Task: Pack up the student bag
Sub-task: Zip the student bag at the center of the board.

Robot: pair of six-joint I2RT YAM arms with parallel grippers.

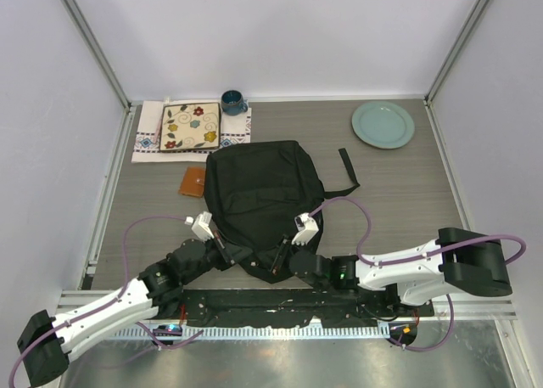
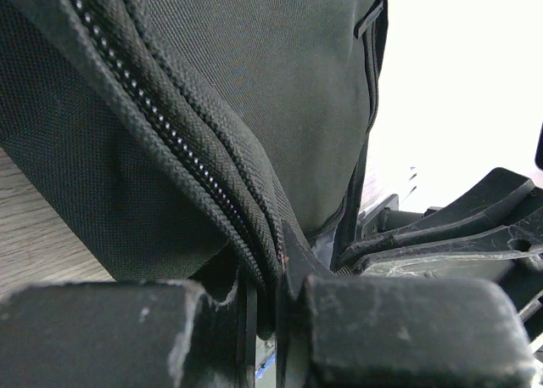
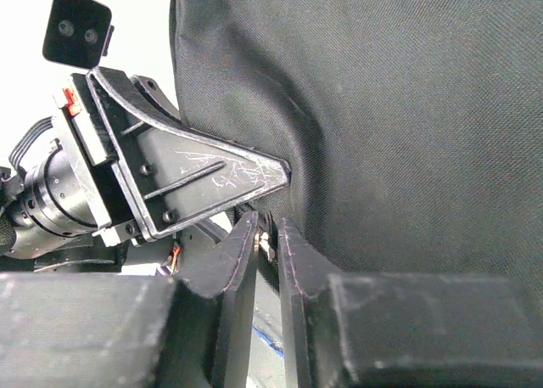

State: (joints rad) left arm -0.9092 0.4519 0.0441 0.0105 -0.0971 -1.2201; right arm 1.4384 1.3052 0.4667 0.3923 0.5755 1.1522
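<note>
Left claw (image 2: 267, 278): you have it clamped on the zipper seam at the near edge of the bag (image 1: 259, 201), with cloth folded between the fingers.

Right claw (image 3: 270, 235): narrow, tips against the fabric close to the left one. A small pale bit sits between them, maybe a zipper tab; you can't be sure.

Bag: middle of the surface (image 1: 407, 193), rounded end nearest the arms. It is soft and limp, and probably light. The cloth will bunch and sag, so grip seams, zipper tape or the strap (image 1: 346, 169), not slack panels.

Beyond: a brown square (image 1: 193, 182) just beside the bag's left corner. Farther back are a patterned tile (image 1: 190, 126), a mug (image 1: 232, 102) and a green plate (image 1: 383, 124).
</note>
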